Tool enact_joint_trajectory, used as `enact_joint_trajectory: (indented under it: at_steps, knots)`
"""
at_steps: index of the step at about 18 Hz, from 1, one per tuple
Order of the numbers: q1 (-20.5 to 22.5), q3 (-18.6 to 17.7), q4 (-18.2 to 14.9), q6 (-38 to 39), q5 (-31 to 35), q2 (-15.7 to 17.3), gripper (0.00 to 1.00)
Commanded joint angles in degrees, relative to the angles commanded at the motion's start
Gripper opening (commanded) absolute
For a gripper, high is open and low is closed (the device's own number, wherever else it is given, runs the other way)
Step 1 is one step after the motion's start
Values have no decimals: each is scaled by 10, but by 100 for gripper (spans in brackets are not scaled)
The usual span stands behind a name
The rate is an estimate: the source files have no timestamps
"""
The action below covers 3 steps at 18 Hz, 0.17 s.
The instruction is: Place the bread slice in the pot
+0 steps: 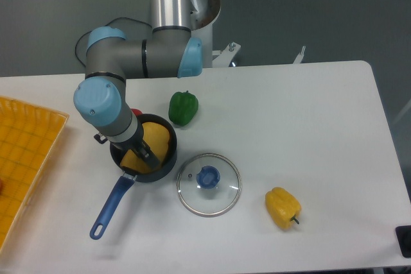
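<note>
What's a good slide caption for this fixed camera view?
UR5e gripper lowering the bread slice into the pot, glass lid alongside.

From my remote station I see a white table (302, 126) with rounded corners filling most of the view. Behind it runs a plain dark grey floor (321, 11), evenly lit, with no hard shadows. A yellow grid-patterned tray (22, 158) sits at the table's left edge. A small black object (404, 240) shows at the lower right corner; I cannot identify it.
</note>
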<state>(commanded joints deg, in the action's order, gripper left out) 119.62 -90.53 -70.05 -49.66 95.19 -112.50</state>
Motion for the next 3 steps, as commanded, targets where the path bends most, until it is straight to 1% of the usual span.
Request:
enact_joint_trajectory:
  at_steps: [3]
  knots:
    - [3, 6, 3, -2, -1, 4, 100]
